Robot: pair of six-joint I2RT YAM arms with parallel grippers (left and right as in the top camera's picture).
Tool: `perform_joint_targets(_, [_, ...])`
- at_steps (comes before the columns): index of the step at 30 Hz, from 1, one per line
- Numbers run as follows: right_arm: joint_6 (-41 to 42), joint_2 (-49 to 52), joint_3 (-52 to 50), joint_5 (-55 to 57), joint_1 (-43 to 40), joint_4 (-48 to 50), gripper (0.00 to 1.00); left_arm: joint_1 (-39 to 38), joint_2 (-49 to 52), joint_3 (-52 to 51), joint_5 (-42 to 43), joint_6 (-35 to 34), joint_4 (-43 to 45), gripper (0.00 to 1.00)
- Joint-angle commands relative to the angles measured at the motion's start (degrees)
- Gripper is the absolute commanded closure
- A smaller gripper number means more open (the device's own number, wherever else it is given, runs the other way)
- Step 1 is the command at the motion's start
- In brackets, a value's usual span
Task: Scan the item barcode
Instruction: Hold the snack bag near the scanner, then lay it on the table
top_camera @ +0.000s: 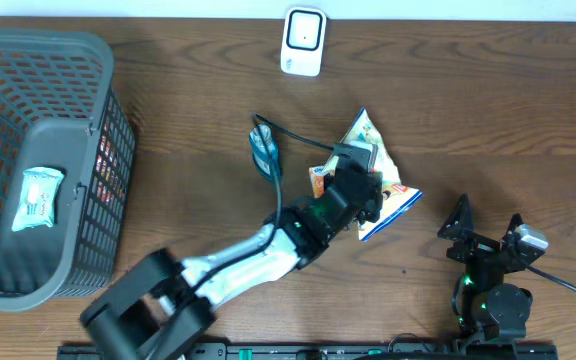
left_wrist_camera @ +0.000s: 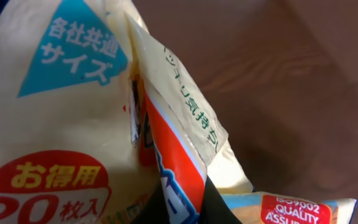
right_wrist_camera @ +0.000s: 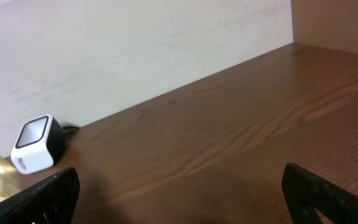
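saw a glossy, crinkled film packet (top_camera: 366,135) at mid-tabletop (top_camera: 498,110), roughly kite-shaped, cream with a blue triangle and a red oval. found the left jaws pinched shut on its folded seam. noted the right jaws spread wide, holding nothing, over dark wood grain near the front right. spotted a white, rounded scanner (top_camera: 303,42) at the far edge, well apart from the packet, and a grey plastic mesh basket (top_camera: 108,150) at left.

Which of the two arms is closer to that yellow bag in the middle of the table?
Left. The left tool is on the bag, gripping it; the right tool stands open, apart, beyond the bag's right corner.
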Motion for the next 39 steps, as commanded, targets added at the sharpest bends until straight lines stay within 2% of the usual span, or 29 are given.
perform_joint_targets(1, [0.17,-0.26,-0.04,0.11,-0.22,-0.24,0.01,0.13,4.17,0.48,-3.87,1.03,2.69,0.93])
perform_joint_targets(10, [0.17,-0.26,-0.04,0.11,-0.22,-0.24,0.01,1.07,10.75,0.50,-3.87,1.05,4.22,0.92])
perform_joint_targets(12, [0.17,-0.26,-0.04,0.11,-0.22,-0.24,0.01,1.70,11.39,0.50,-3.82,2.10,4.20,0.93])
perform_joint_targets(16, [0.17,-0.26,-0.04,0.11,-0.22,-0.24,0.01,2.34,10.86,0.55,-3.85,8.41,2.27,0.93])
perform_joint_targets(23, [0.17,-0.26,-0.07,0.11,-0.22,-0.24,0.01,2.34,10.10,0.55,-3.85,11.10,-1.88,0.92])
perform_joint_targets(24, [0.17,-0.26,-0.04,0.11,-0.22,-0.24,0.01,2.34,10.10,0.57,-3.82,11.10,-1.84,0.86])
perform_joint_targets(25, [0.17,-0.26,-0.04,0.11,-0.22,-0.24,0.01,2.34,9.86,0.63,-3.85,11.13,-1.84,0.72])
perform_joint_targets(26, [0.17,-0.26,-0.07,0.11,-0.22,-0.24,0.01,2.34,9.35,0.76,-3.80,11.13,-1.86,0.64])
perform_joint_targets(27, [0.17,-0.26,-0.04,0.11,-0.22,-0.24,0.01,2.32,8.74,0.81,-3.61,11.15,-1.88,0.46])
perform_joint_targets(28, [0.17,-0.26,-0.07,0.11,-0.22,-0.24,0.01,2.25,7.23,0.83,-3.37,11.15,-1.88,0.33])
perform_joint_targets(31, [0.17,-0.26,-0.07,0.11,-0.22,-0.24,0.01,2.21,2.75,0.83,-3.39,11.30,-3.15,0.27])
perform_joint_targets(39, [0.17,-0.26,-0.07,0.11,-0.22,-0.24,0.01,2.12,-16.20,0.81,-3.15,11.28,-11.72,0.27])
